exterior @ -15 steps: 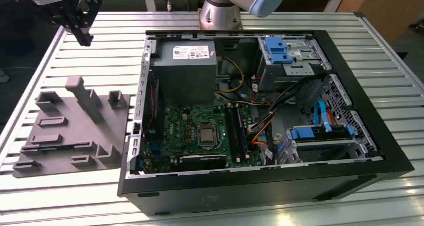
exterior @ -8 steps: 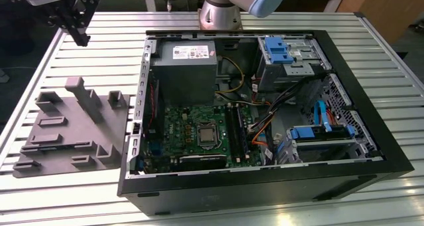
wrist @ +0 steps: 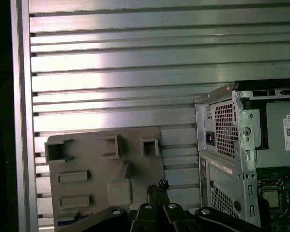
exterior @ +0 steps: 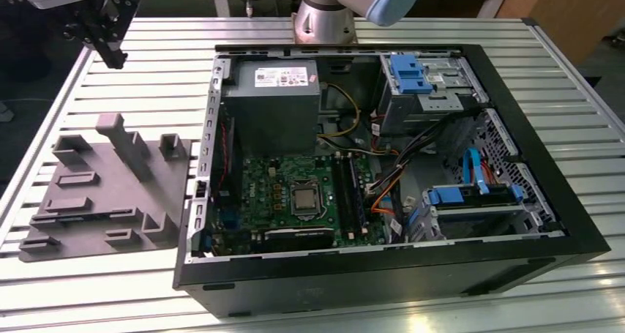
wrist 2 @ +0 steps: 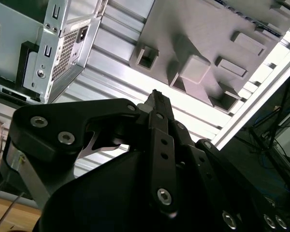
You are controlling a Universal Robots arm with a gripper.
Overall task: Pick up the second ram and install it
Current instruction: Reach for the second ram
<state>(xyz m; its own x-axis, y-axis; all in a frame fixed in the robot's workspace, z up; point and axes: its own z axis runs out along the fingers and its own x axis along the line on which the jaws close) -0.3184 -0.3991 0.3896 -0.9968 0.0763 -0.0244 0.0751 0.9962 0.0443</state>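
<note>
The gripper point(exterior: 115, 61) hangs high over the far corner of the slatted metal table point(exterior: 156, 84), at the exterior view's left, well apart from the open computer case point(exterior: 391, 274). In both wrist views its two black fingers point(wrist 2: 157, 125) lie against each other, closed, and I see nothing held between them. The closed tips point(wrist: 157, 185) point down toward the gray plastic holder point(wrist: 101, 164), which lies flat on the table beside the case. In the exterior view a long dark stick sits in the holder's long slot.

Inside the case, the green main board point(exterior: 274, 194) lies below the gray power supply point(exterior: 274, 99), with the square processor point(exterior: 306, 198) in its middle. Just beside the processor, on the exterior view's right, long narrow dark strips stand side by side. The second ram point(exterior: 350, 190) seems to be still in the holder, but here I cannot tell the sticks from the slots with certainty.
</note>
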